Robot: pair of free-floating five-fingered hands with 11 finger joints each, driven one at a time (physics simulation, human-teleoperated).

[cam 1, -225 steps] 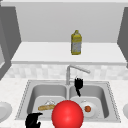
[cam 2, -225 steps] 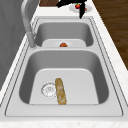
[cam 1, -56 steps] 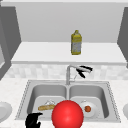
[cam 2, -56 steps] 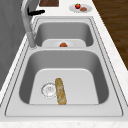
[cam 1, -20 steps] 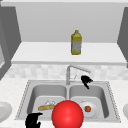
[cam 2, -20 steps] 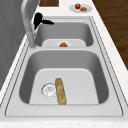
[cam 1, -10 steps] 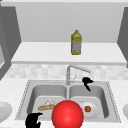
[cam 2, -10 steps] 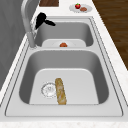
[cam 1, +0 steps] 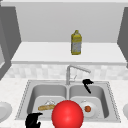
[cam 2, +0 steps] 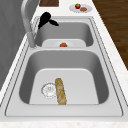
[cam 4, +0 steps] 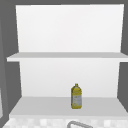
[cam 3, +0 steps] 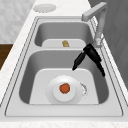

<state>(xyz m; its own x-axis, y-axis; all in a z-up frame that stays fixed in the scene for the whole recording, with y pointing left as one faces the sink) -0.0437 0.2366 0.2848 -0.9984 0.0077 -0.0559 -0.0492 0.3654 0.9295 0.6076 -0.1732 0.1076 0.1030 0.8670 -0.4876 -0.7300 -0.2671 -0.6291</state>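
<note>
The right hand (cam 1: 86, 83), fingers spread and holding nothing, hovers just beside the faucet (cam 1: 70, 71), with the plate (cam 3: 64, 89) below it.

Black robot hand (cam 1: 87, 83), yellow bottle (cam 1: 76, 46), red ball (cam 1: 67, 114), grey sink (cam 1: 110, 100), white plate (cam 3: 51, 96)

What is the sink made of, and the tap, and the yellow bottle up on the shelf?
The sink looks like brushed steel: grey all over, with a soft dull shine. The tap, which the right hand hangs beside, has the same grey metal look. The yellow bottle could be plastic or glass; its yellow body and pale label don't tell which.
</note>
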